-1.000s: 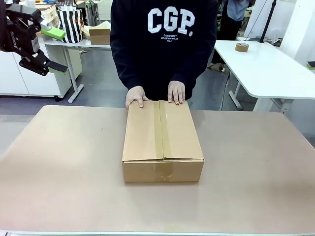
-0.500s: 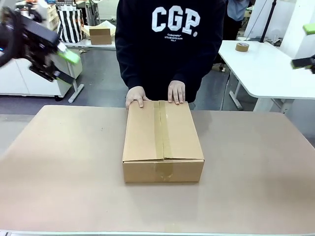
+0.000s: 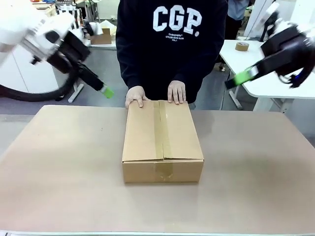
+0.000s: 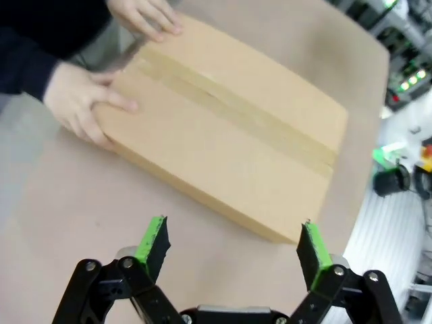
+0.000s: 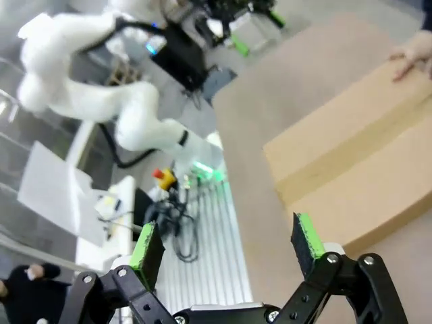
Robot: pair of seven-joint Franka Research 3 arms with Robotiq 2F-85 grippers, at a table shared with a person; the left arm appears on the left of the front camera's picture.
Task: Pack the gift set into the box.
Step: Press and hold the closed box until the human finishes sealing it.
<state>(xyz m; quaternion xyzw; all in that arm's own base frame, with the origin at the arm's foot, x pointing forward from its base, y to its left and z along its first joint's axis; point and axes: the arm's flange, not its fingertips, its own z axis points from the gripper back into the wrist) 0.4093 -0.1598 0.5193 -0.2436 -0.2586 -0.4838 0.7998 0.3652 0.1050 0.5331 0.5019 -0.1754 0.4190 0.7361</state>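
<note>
The left arm reaches in from the upper left of the front view, its left gripper (image 3: 103, 90) in the air above the table's (image 3: 59, 167) far left part, well apart from the box (image 3: 162, 140). Blur there hides how its jaws stand. The left wrist view settles it: the left gripper (image 4: 233, 243) is spread wide with nothing between its green pads (image 4: 154, 239), looking down on the box (image 4: 202, 155).

The box lies flat at the middle of the table, flaps closed under a strip of tape (image 3: 164, 130). Its long axis runs from the robot's side toward the person, and the tape follows it. A short end faces the front camera. A person's hands rest on the far edge: one hand (image 3: 136, 96) at the far left corner, the other hand (image 3: 176, 92) just right of the tape. In the left wrist view the tape (image 4: 236, 111) runs slantwise and both hands grip the box's upper-left end, one hand (image 4: 81, 101) wrapped round a corner.

The right gripper (image 3: 236, 80) hangs in the air at the upper right, pointing down toward the box and well apart from it. In the right wrist view the right gripper (image 5: 226, 248) is likewise splayed and empty. That view also takes in the box (image 5: 364, 169), fingers (image 5: 413, 54) at its far end, and the white left arm (image 5: 101, 88).
</note>
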